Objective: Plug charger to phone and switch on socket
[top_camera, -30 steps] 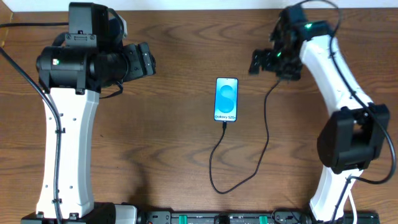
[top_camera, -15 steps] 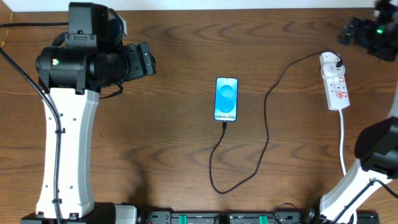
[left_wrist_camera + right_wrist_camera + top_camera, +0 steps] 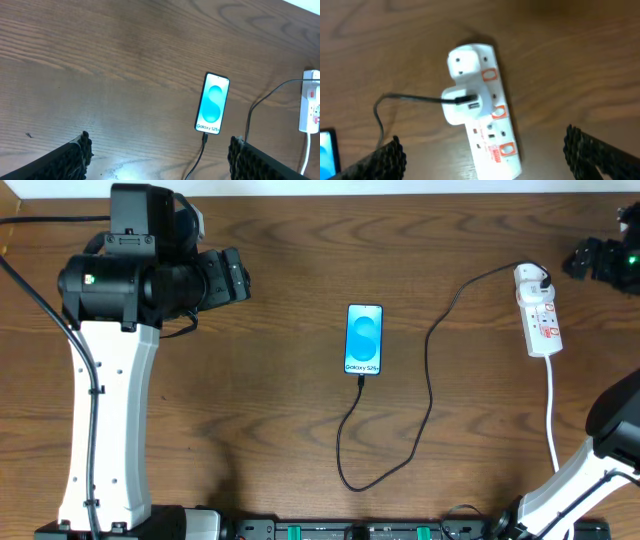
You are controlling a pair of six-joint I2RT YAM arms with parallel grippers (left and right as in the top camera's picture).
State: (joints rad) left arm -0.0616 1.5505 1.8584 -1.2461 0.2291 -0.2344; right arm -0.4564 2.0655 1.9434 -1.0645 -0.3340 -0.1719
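Observation:
The phone [image 3: 364, 340] lies face up mid-table with its blue screen lit; it also shows in the left wrist view [image 3: 213, 103]. The black charger cable [image 3: 430, 380] has its plug tip in the phone's bottom edge [image 3: 204, 137]. It loops toward the front and runs to a white adapter [image 3: 457, 107] plugged into the socket [image 3: 540, 315]. The socket is a white strip with red marks at the right [image 3: 487, 120]. My right gripper [image 3: 582, 260] is open and empty, above and just right of the socket [image 3: 482, 150]. My left gripper [image 3: 240, 275] is open and empty, far left of the phone [image 3: 160, 150].
The socket's white cord [image 3: 553, 410] runs toward the front edge on the right. The black cable's loop [image 3: 350, 480] lies near the front centre. The left arm's white link [image 3: 105, 410] stretches along the left side. A black rail [image 3: 360, 530] lines the front edge.
My right arm has swung from over the socket's left side to the far right, uncovering the socket. The phone, the cable and the left arm have not moved.

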